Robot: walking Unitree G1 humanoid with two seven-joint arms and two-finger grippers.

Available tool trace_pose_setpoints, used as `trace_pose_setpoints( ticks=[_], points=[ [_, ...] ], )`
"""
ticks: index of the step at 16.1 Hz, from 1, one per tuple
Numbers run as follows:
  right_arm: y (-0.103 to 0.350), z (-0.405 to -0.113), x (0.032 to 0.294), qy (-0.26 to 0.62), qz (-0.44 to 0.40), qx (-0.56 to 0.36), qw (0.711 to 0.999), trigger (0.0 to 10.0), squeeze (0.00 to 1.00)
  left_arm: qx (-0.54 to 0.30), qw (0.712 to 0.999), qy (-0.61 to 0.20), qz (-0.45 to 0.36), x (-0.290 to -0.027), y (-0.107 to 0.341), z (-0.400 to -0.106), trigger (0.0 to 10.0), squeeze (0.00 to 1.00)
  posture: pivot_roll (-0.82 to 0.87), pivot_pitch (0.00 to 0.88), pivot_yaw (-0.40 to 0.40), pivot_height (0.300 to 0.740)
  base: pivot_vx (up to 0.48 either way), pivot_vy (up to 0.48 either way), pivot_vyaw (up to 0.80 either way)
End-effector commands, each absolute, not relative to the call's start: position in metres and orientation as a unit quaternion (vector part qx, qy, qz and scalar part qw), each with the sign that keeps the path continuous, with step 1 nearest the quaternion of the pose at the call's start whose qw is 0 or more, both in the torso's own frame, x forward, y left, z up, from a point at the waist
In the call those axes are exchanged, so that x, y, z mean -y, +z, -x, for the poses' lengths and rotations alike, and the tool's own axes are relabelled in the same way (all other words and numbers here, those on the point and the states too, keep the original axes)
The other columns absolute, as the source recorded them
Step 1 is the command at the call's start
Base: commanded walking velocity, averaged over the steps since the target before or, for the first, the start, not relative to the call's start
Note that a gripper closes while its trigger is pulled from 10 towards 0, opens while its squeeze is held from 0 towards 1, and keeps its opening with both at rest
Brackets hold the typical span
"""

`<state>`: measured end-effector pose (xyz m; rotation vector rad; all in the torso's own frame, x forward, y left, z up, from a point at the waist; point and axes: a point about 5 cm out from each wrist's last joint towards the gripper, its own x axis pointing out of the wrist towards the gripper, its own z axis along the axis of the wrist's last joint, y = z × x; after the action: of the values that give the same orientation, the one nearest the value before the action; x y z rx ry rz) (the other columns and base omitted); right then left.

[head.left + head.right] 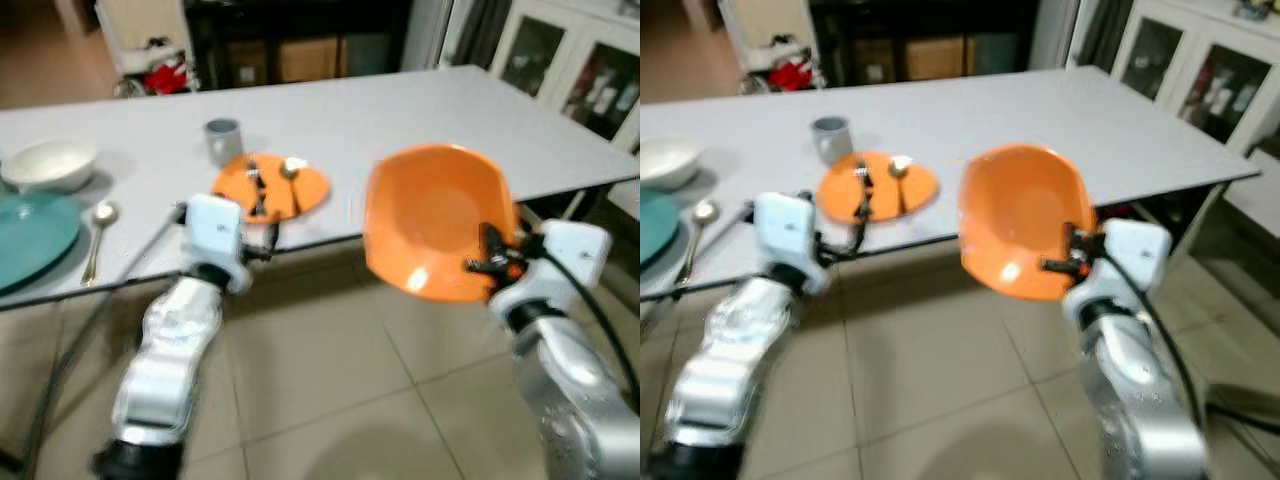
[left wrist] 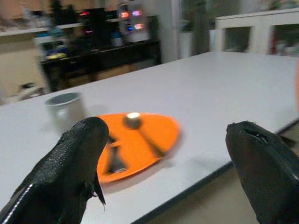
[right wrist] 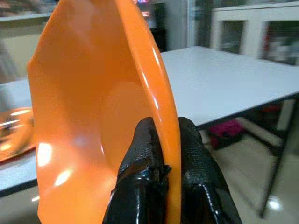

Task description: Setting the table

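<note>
- The right end effector point(image 1: 488, 262) grips an orange bowl point(image 1: 437, 220) by its rim, tilted on edge at the white tabletop point(image 1: 400, 120) front.
- On the tabletop: an orange plate point(image 1: 271, 185) bearing cutlery, a grey cup point(image 1: 223, 139), a white bowl point(image 1: 48, 163), a teal plate point(image 1: 32, 236), a spoon point(image 1: 99, 233).

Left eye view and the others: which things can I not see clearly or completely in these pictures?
- Teal plate: cut off by the head view's left edge.
- Cutlery on the orange plate: blurred; a fork and spoon seem likely.
- Orange bowl, held by the right gripper: its rim is hidden between the fingers.
- Cabinet contents: too blurred.
</note>
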<state>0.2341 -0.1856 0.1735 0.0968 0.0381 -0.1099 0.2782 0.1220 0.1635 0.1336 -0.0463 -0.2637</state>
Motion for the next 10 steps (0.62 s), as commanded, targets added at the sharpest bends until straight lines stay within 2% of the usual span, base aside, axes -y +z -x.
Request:
trace_pose_setpoints(
  ticks=[1,10],
  points=[
    [0.1823,-0.2357,0.1787,-0.037,-0.055,0.004,0.998,10.0,0.0,0.031,0.99,-0.117,-0.078,-0.1324,0.1685,-0.2787,10.0,0.0,0.01,0.0,-0.001,0.74,0.356,0.0,0.0],
    [0.1823,-0.2358,0.1792,-0.039,-0.061,0.001,0.997,10.0,0.0,0.031,0.989,-0.119,-0.078,-0.1314,0.1679,-0.2779,10.0,0.0,0.0,0.0,-0.003,0.74,0.352,0.0,0.0]
  ],
)
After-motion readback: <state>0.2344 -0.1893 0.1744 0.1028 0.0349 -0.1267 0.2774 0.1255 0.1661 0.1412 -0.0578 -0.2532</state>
